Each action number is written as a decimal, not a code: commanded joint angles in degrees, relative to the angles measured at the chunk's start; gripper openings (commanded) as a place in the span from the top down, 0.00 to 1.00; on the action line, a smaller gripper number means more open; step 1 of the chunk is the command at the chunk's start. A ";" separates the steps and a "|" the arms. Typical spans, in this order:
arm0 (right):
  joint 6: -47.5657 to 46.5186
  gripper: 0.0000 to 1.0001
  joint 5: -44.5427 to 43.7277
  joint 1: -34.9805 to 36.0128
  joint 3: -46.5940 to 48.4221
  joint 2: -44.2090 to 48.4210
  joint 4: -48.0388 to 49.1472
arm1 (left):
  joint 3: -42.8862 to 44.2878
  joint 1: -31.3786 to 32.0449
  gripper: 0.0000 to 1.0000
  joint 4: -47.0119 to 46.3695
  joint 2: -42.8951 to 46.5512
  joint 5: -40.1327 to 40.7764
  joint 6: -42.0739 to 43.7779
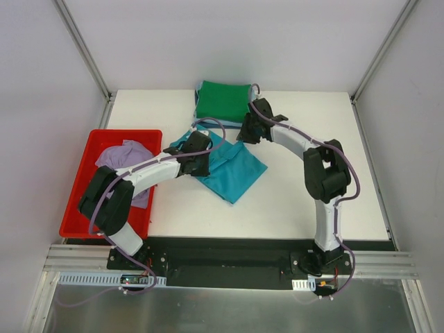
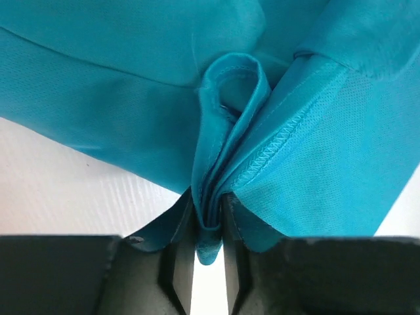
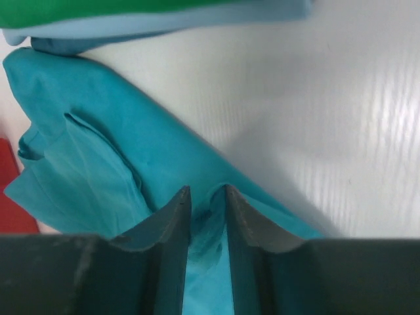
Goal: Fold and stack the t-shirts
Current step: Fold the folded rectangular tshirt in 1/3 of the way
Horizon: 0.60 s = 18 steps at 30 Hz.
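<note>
The teal t-shirt [image 1: 236, 170] lies partly folded in the middle of the table. My left gripper [image 1: 198, 154] is at its left side, opening on a bunched fold of its hem [image 2: 226, 125]. My right gripper [image 1: 248, 132] is at its far edge, with its jaws opening on a pinch of the teal cloth [image 3: 131, 170]. A folded green t-shirt [image 1: 222, 101] lies on a light blue one [image 1: 201, 118] at the back of the table. Both also show in the right wrist view, the green t-shirt [image 3: 131, 5] above the light blue t-shirt [image 3: 164, 25]. A lavender t-shirt [image 1: 125, 157] lies crumpled in the red tray.
The red plastic tray [image 1: 83, 163] stands at the table's left edge, beside my left arm. Its corner shows in the right wrist view [image 3: 10, 203]. Bare white table [image 1: 312, 201] lies right of the teal shirt. Frame posts stand at the back corners.
</note>
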<state>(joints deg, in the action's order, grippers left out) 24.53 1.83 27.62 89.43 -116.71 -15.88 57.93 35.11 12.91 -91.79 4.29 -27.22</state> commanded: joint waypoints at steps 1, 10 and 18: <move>-3.26 0.57 3.00 -0.37 10.21 -4.05 -2.65 | 3.41 -1.45 0.70 3.26 -0.24 0.97 0.85; -8.36 0.04 3.10 -0.46 1.39 7.43 -4.35 | 4.21 -1.54 0.01 4.15 5.83 -1.72 0.16; -7.13 0.04 14.51 -1.33 -12.61 13.00 2.34 | 2.97 0.22 0.01 -4.28 3.12 -19.84 -0.02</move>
<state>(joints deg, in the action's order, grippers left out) 17.52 9.98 26.96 79.61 -105.01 -17.50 60.40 34.26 14.55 -87.77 -5.02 -26.63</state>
